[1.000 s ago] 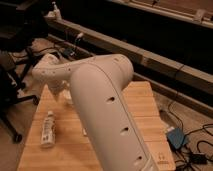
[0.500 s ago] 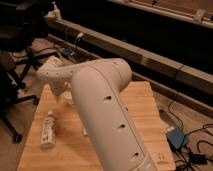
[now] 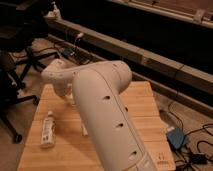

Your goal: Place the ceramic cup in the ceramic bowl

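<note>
the arm (image 3: pixel 107 115) fills the near middle of your view, and that is the main hazard: it blocks most of the bench (image 3: pixel 145 107). the hand is partly behind the arm, low over the bench, and only part of it shows, so you cannot tell how wide it is or whether it has hold of anything. the cup partly shows by the hand, but the bowl is out of sight, most likely behind the arm. any lowering or releasing from here would be done blind. a cup let go off-centre could catch the bowl's rim, tip, and roll across the wood.

just left of the arm, a pale sliver (image 3: pixel 84 129) pokes out at bench level. it is part of the cup.

further left of the arm, a labelled bottle (image 3: pixel 47 130) stands upright, apart from everything else. it is not your target. a sweep of the arm that way could knock it off the edge.

right of the arm, down on the floor, a blue box (image 3: pixel 175 137) sits among cables. beyond the arm on the left stands an office chair (image 3: pixel 15 65). if the base shifts, both are close enough to snag.
</note>
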Robot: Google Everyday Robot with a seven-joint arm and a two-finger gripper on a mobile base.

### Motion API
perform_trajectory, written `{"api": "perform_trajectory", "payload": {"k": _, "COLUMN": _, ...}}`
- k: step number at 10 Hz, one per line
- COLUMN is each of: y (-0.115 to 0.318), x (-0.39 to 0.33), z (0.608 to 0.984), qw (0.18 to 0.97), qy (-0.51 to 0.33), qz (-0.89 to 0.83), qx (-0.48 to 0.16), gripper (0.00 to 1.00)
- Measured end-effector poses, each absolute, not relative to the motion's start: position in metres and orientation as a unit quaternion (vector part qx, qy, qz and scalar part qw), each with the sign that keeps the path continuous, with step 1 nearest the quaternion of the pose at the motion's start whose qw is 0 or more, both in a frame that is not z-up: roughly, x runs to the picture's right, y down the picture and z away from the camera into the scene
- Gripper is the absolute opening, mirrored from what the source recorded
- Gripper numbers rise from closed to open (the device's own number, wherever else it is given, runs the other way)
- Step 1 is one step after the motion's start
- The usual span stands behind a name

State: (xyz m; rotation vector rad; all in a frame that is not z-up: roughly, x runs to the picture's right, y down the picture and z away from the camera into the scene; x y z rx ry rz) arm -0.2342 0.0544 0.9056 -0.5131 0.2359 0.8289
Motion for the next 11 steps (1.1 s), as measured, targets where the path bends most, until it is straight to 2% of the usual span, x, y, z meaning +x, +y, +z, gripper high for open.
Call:
{"api": "perform_trajectory", "payload": {"k": 1, "y": 0.050, "x": -0.232, "z": 0.902, "qw": 0.880, "qy": 0.115, "qz": 0.395, "qx": -0.236, "gripper": 0.03}}
{"api": "perform_trajectory", "payload": {"k": 2, "y": 0.045, "x": -0.230, "z": 0.897, "qw": 0.883, "qy": 0.118, "qz": 0.393, "qx": -0.227, "gripper": 0.00}}
{"api": "perform_trajectory", "payload": {"k": 7, "y": -0.019, "x": -0.209, "z": 0.801, "qw": 0.889, "qy": 0.076, "qz": 0.430, "qx": -0.139, "gripper": 0.00}}
{"api": "perform_trajectory", "payload": {"k": 9, "y": -0.031, "x": -0.182, "z": 0.781, "qw": 0.875, "qy": 0.061, "qz": 0.464, "qx": -0.120, "gripper": 0.00}}
{"api": "perform_trajectory", "payload": {"k": 11, "y": -0.035, "x": -0.158, "z": 0.777, "qw": 0.861, "qy": 0.042, "qz": 0.493, "qx": -0.119, "gripper": 0.00}}
